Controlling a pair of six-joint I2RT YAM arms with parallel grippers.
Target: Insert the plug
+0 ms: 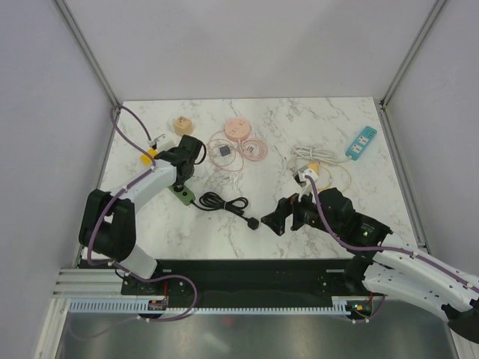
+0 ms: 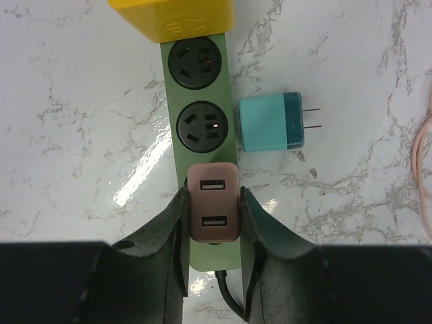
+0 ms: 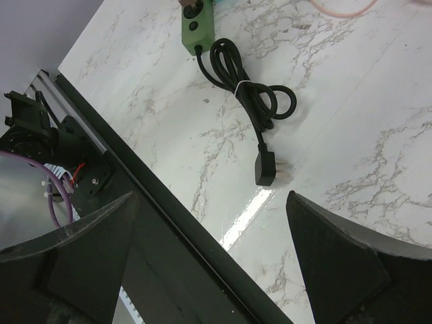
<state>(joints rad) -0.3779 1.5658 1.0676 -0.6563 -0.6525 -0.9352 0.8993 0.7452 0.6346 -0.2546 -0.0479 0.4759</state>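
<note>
A green power strip lies on the marble table, with a yellow adapter in its far socket and two free sockets in the middle. My left gripper is shut on a pink USB charger plug, which is held just above the strip's near socket. In the top view the left gripper stands over the strip. My right gripper is open and empty, hovering near the strip's own black plug, which lies on the table.
A teal charger lies just right of the strip. The strip's black cable is coiled beside it. Farther back are a tan adapter, a pink reel with pink cable, a white cable and a blue power strip.
</note>
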